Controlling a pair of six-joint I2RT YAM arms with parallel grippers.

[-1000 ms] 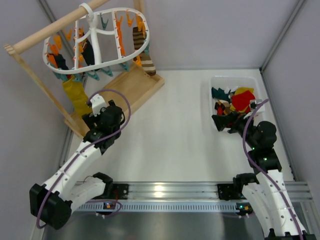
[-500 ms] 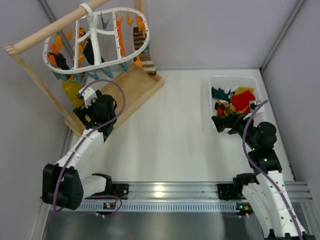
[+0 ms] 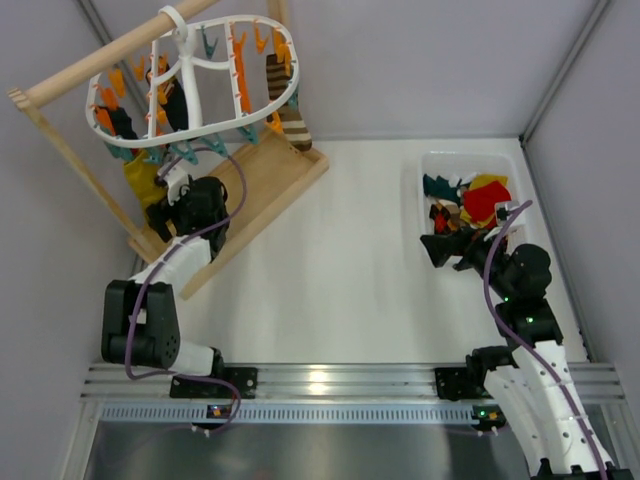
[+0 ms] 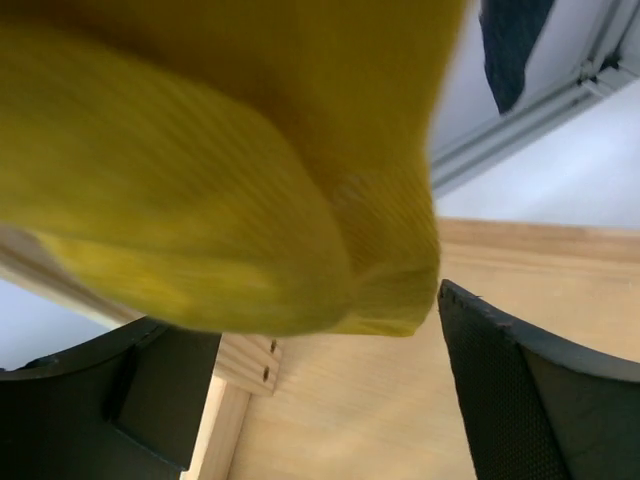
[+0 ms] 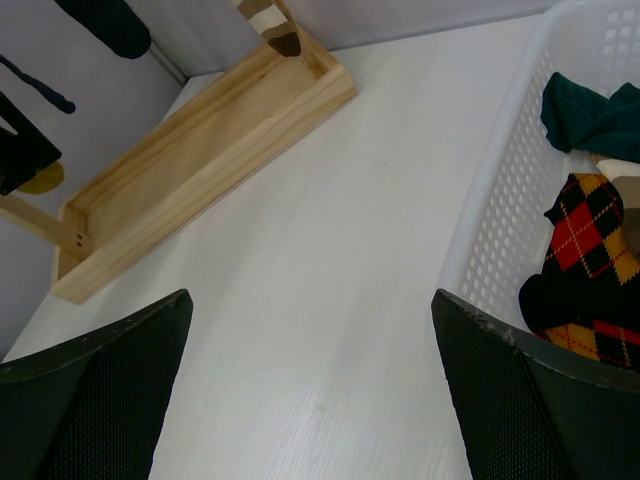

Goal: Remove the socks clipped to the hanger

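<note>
Mustard sock hangs before left gripper (jaws apart).

A mustard sock of matt, finely ribbed knit cloth; the stand's base of pale bare wood, its grain showing; fingers of the left gripper black, matt and finely stippled; the hanger of smooth white plastic, faintly glossy; the basket of white perforated plastic; an argyle sock of soft matt knit; the table smooth matt white; the rail of bright, reflective metal.
</note>
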